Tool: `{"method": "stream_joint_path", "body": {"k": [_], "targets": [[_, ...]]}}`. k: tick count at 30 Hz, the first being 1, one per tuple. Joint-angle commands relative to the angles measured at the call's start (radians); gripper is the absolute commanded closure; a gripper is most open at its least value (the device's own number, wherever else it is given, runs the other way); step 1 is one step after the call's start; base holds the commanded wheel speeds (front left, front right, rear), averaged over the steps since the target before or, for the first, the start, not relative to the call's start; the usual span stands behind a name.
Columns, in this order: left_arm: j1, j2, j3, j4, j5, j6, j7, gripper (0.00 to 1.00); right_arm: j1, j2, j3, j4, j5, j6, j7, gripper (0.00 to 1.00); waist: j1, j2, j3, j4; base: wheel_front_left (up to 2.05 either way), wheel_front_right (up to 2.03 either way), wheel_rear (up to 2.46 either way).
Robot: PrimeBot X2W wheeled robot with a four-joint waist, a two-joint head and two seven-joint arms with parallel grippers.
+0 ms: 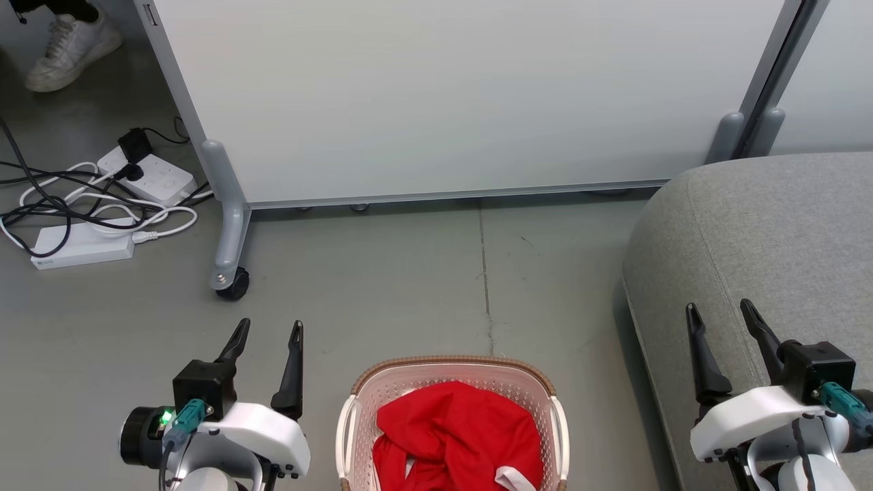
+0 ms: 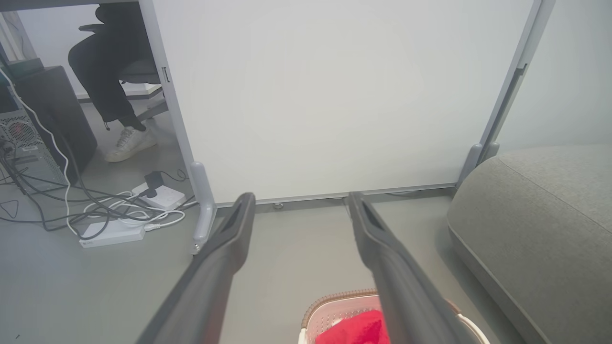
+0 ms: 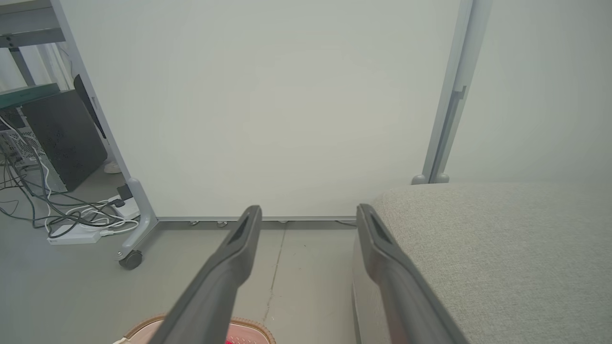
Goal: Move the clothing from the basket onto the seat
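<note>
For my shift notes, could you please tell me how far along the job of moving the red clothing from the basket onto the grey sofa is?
Done: nothing yet; the visible part of the large grey fabric sofa carries no garment. In hand: nothing; the left gripper and right gripper stand open and empty. Left: all the bright-red fabric clothing seen, heaped in the cream-white perforated plastic basket.

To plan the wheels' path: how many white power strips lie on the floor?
2. One power strip, with a black plug in it, lies left of the partition; the second power strip lies just nearer the camera. Others may hide behind the partition.
</note>
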Motion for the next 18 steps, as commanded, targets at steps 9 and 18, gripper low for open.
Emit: {"method": "stream_joint_path", "body": {"k": [9,18], "targets": [[-0.004,0.01,-0.009,0.003,-0.001,0.012,-0.006,0.0,-0.001,-0.001,-0.001,-0.008,-0.014,0.002,0.001,0.0,0.0,-0.0001,0.004,0.001,0.0,0.0,0.0],[-0.034,0.012,-0.026,-0.011,0.008,0.018,-0.006,0.0,-0.023,-0.001,0.002,-0.028,-0.021,0.002,0.011,0.0,0.0,-0.0001,0.037,-0.01,0.0,0.0,0.0]]}}
